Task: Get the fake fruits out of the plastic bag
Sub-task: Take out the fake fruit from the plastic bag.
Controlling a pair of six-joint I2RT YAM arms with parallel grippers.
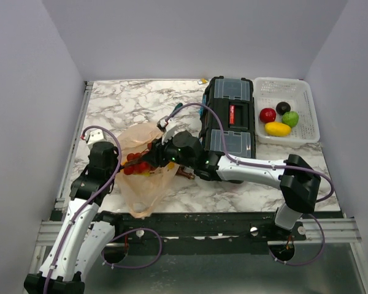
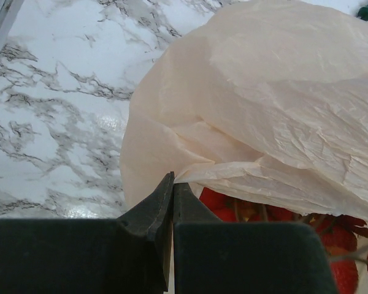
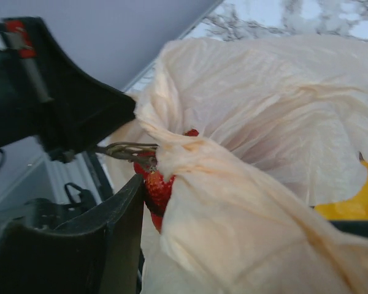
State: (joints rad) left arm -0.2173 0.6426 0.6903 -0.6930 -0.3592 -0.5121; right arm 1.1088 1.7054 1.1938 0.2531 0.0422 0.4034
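Observation:
The peach plastic bag (image 1: pixel 146 191) lies crumpled at the near left of the table. My left gripper (image 1: pixel 123 164) is shut on the bag's edge (image 2: pixel 190 176), pinched at its fingertips (image 2: pixel 173 184). A cluster of red berries (image 1: pixel 138 166) shows at the bag's mouth, also in the left wrist view (image 2: pixel 233 207). My right gripper (image 1: pixel 153 153) reaches into the mouth with jaws partly open (image 3: pixel 233 202). The berries (image 3: pixel 158 187) touch its left finger (image 3: pixel 113 236); bag folds hide its right finger. A yellow piece (image 3: pixel 356 203) shows through the bag.
A white basket (image 1: pixel 311 116) at the back right holds a red ball (image 1: pixel 267 114), a dark ball (image 1: pixel 283 107), a green ball (image 1: pixel 290 119) and a yellow oval (image 1: pixel 277 128). A black toolbox (image 1: pixel 230 116) stands beside it. A brown tap (image 1: pixel 185 174) lies under my right arm.

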